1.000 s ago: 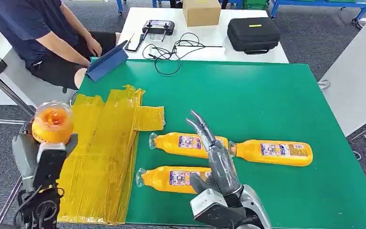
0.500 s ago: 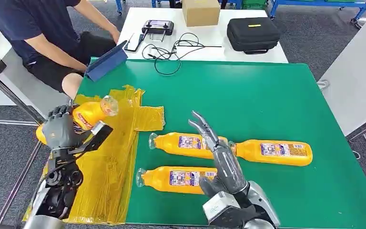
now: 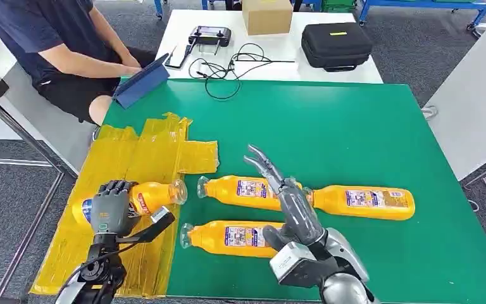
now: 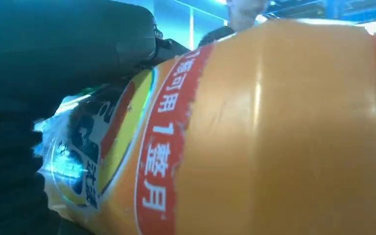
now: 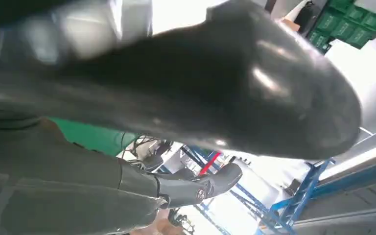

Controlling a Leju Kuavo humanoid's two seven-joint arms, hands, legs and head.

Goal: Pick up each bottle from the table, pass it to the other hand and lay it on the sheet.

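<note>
The left hand [image 3: 110,206] grips an orange bottle [image 3: 147,195] lying over the yellow sheet [image 3: 140,152], cap toward the right hand [image 3: 289,206]. That hand holds nothing, fingers spread, above three bottles [image 3: 240,190] on the green worktop [image 3: 329,126].

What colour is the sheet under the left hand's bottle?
Translucent yellow sheet, clearest in the head view.

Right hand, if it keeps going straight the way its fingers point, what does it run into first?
The right hand points away from the robot, fingers above the upper left bottle. Beyond that lies bare green table, then the black cable at its far edge. The hand's height is unclear, so it may pass over everything.
</note>
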